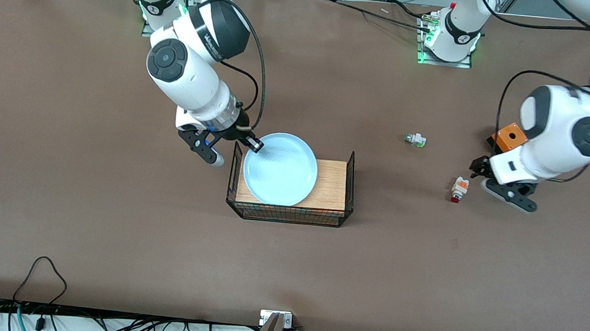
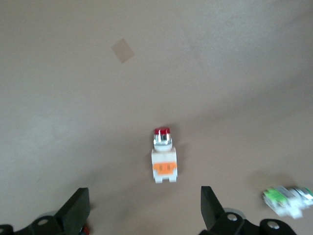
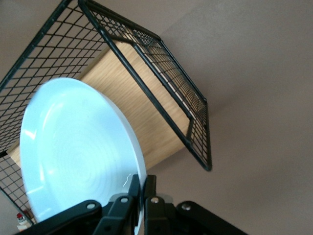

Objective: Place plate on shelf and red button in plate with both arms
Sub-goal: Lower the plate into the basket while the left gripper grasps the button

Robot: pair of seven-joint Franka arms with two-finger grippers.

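The pale light-blue plate (image 1: pixel 280 168) hangs over the wire basket (image 1: pixel 348 191) with a wooden floor. My right gripper (image 1: pixel 254 144) is shut on the plate's rim at the edge toward the right arm's end. In the right wrist view the plate (image 3: pixel 73 152) stands between the shut fingers (image 3: pixel 149 188). The red button (image 1: pixel 459 189) lies on the table toward the left arm's end. My left gripper (image 1: pixel 494 181) is open well above it. In the left wrist view the red button (image 2: pixel 163 156) lies ahead of the two spread fingers (image 2: pixel 78 208).
A white part with a green tip (image 1: pixel 415 139) lies farther from the front camera than the red button; it also shows in the left wrist view (image 2: pixel 286 198). An orange block (image 1: pixel 509 136) sits by the left arm. Cables run along the table's near edge.
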